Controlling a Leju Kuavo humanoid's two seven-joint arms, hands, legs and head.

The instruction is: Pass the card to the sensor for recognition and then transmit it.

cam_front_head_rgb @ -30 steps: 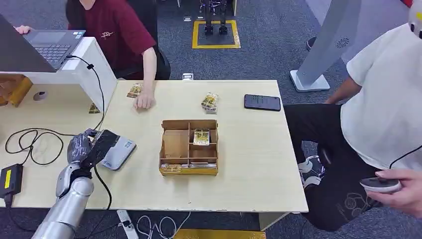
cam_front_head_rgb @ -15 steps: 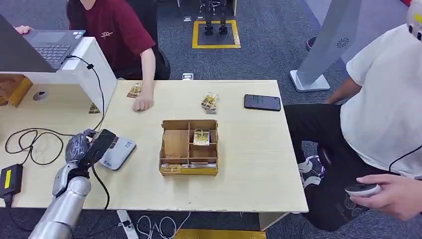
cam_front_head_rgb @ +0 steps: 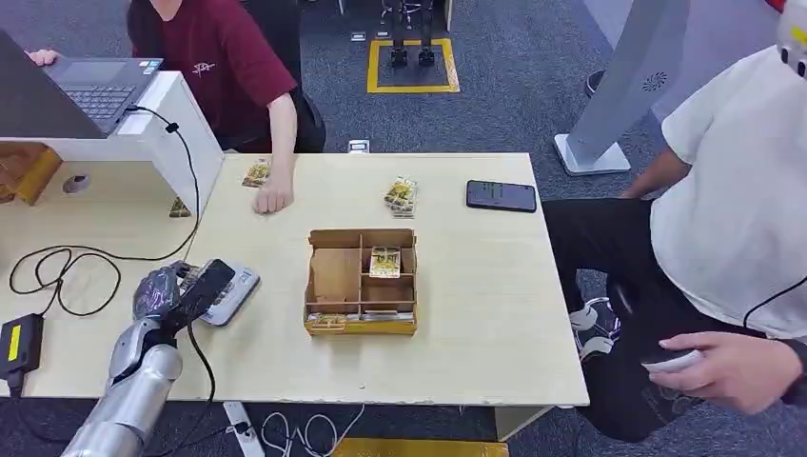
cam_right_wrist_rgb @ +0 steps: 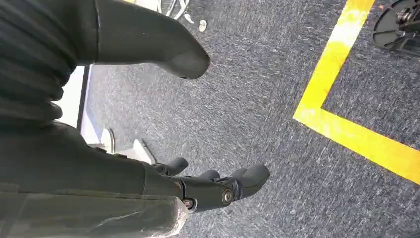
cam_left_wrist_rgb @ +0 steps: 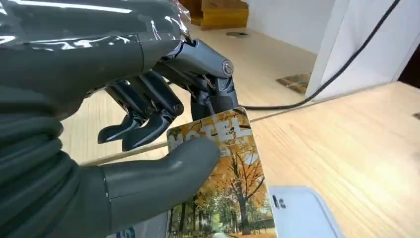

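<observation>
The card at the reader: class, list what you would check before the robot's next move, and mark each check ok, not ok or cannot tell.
1. Left hand grips the card between thumb and fingers: ok.
2. Card is over the card reader: ok.
3. Card touches the reader: cannot tell.
4. Reader has registered the card: cannot tell.
5. Right hand hangs open over the carpet, out of the way: ok.
6. Sorting box has an open compartment: ok.

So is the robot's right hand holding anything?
No, empty. The right hand hangs over grey carpet with its fingers apart and nothing in them. The card is in the left hand.
</observation>
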